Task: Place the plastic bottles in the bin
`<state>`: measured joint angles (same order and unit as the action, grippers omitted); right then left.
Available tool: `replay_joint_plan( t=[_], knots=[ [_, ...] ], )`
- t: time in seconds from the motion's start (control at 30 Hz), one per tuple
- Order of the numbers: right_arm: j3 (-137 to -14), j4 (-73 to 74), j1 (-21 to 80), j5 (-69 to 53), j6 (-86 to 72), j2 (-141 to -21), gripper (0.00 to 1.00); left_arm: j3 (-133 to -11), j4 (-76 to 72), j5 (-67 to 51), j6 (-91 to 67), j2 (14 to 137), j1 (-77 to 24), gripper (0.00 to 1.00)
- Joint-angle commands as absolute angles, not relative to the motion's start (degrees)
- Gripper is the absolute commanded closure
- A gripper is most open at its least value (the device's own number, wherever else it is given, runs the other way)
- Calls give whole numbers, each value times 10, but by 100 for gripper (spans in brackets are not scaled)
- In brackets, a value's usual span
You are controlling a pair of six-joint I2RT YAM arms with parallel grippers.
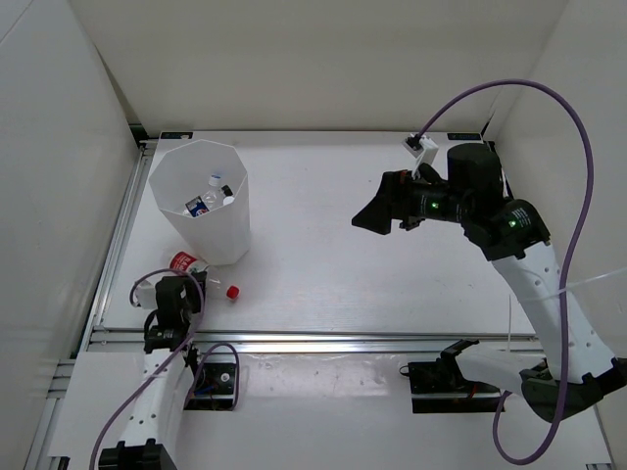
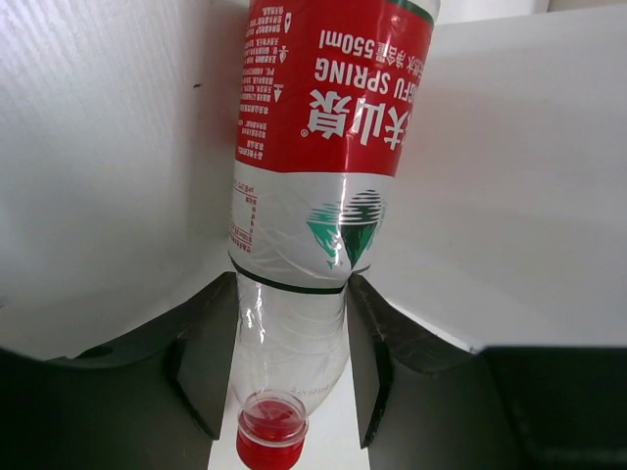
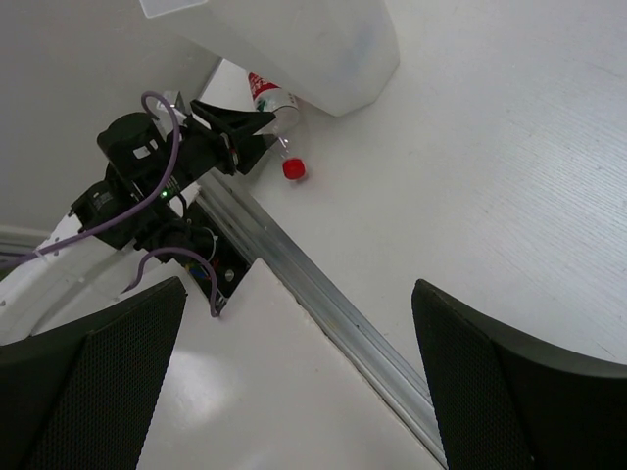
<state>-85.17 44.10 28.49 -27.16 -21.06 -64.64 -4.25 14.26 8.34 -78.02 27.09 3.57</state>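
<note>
A clear plastic bottle with a red label [image 2: 333, 147] and a red cap [image 2: 269, 441] lies on the table at the foot of the bin [image 1: 162, 171]. My left gripper [image 1: 203, 279] is shut on this bottle, with its black fingers [image 2: 211, 352] pressed against both sides of the clear shoulder below the label. The right wrist view shows the same bottle [image 3: 266, 98] held by the left gripper [image 3: 230, 127] beside the bin [image 3: 313, 39]. Other plastic bottles [image 1: 206, 201] lie inside the tall white faceted bin. My right gripper [image 1: 377, 217] hangs open and empty over the table's right half, and its wrist view [image 3: 299, 286] shows the table, a metal rail, the left gripper with the bottle, and the bin between the fingers.
A metal rail [image 1: 323, 341] runs along the table's near edge, in front of the arm bases. White walls enclose the table on the left, back and right. A purple cable [image 1: 549, 98] loops above the right arm.
</note>
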Motion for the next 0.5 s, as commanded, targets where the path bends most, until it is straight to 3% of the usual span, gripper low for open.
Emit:
replay_joint_plan(
  t=[0.0,0.23,0.33,0.47],
  knots=[
    [-857,443,282,-271,-215,-630,0,-73,244,34,-744,255,46,49],
    [-803,411,282,-265,-227,-607,0,-347,596,86,-767,205,46,54],
    [-782,396,282,-265,-232,-601,0,-461,617,73,-699,198,46,55],
    [-777,396,282,-271,-227,-595,0,-596,565,94,-594,276,46,56]
  ],
)
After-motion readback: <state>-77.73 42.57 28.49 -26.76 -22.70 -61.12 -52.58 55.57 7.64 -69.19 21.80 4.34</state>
